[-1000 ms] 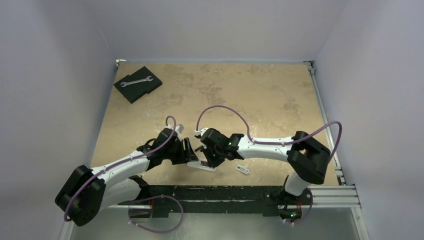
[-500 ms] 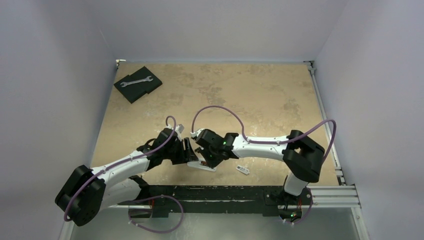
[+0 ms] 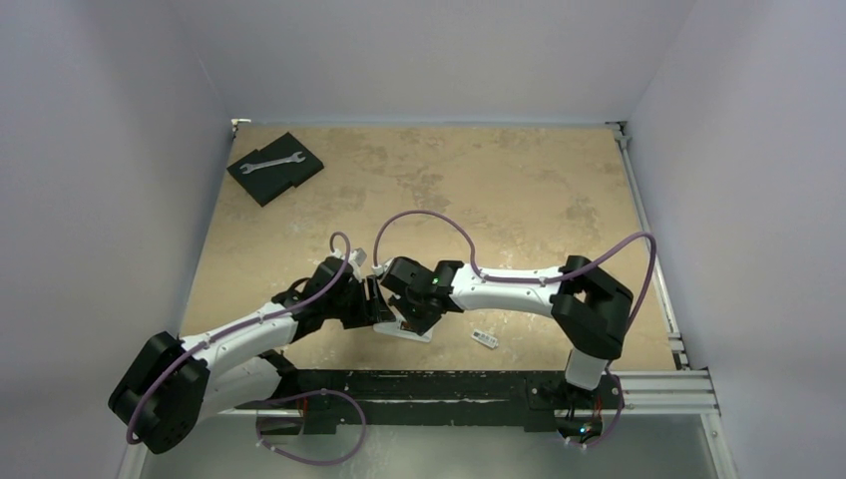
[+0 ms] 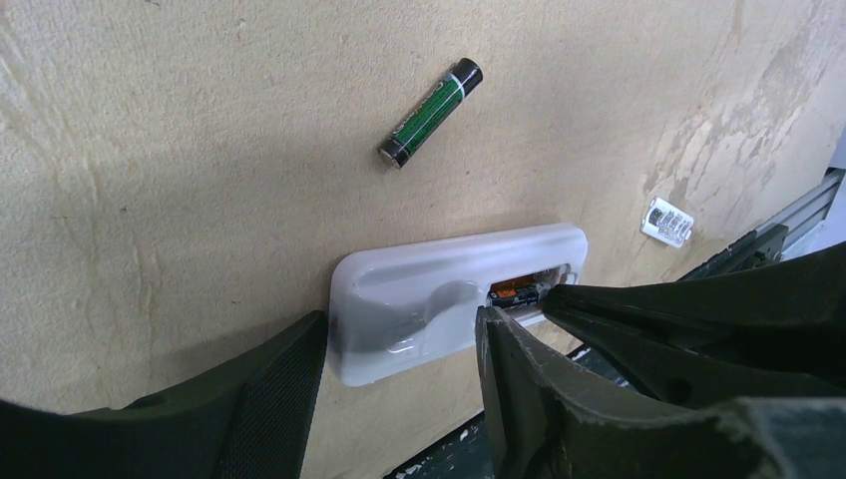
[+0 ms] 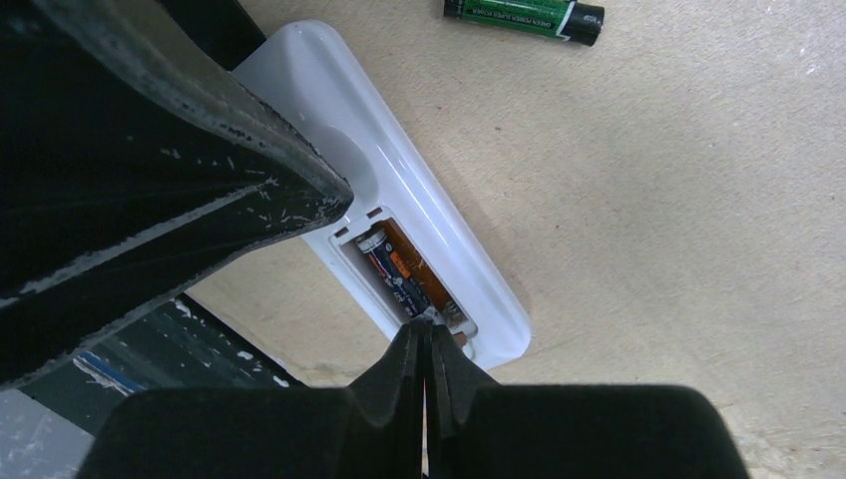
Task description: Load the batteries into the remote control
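remote control (image 4: 449, 289) bay partly hidden, battery (image 5: 524, 18) cropped

Silver wrench (image 3: 270, 160) lies on a dark pad (image 3: 291, 182) (far left corner); small white cover piece (image 3: 485, 339) near front.

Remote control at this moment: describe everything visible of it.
The remote control is a slim white glossy plastic bar lying back-up on the table, cover off. Its orange-lined bay holds one dark battery. The left gripper clamps one end across its width; the right gripper, shut, touches the bay's end.
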Motion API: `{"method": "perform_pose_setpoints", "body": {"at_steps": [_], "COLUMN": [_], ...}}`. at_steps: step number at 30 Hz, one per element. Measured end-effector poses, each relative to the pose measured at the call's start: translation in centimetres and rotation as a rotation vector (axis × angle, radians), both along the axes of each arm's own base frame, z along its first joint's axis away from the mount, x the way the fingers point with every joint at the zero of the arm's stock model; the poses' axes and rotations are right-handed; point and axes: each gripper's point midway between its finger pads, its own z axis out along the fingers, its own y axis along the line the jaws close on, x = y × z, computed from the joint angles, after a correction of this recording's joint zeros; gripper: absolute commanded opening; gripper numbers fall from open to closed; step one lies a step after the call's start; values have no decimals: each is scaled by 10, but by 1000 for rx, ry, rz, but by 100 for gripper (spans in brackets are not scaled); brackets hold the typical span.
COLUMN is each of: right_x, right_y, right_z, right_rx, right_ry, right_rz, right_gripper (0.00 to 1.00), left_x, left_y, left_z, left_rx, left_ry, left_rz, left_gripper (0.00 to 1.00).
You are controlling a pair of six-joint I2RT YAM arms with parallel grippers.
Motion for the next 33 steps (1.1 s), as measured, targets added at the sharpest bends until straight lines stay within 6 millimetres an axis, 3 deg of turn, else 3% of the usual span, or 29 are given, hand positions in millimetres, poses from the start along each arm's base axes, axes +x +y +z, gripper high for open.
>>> {"method": "perform_pose_setpoints", "body": {"at_steps": [33], "right_x": [10], "right_y": [8], "right_z": [2], "right_rx": [-20], "right_ry": [-48], "right_rz": [1], "right_gripper": [11], "left_x": [-4], "left_y": [4], "left_z": [0], "left_rx": [12], "left_ry": [-2], "left_rz": [-1], "left_gripper": [56]}}
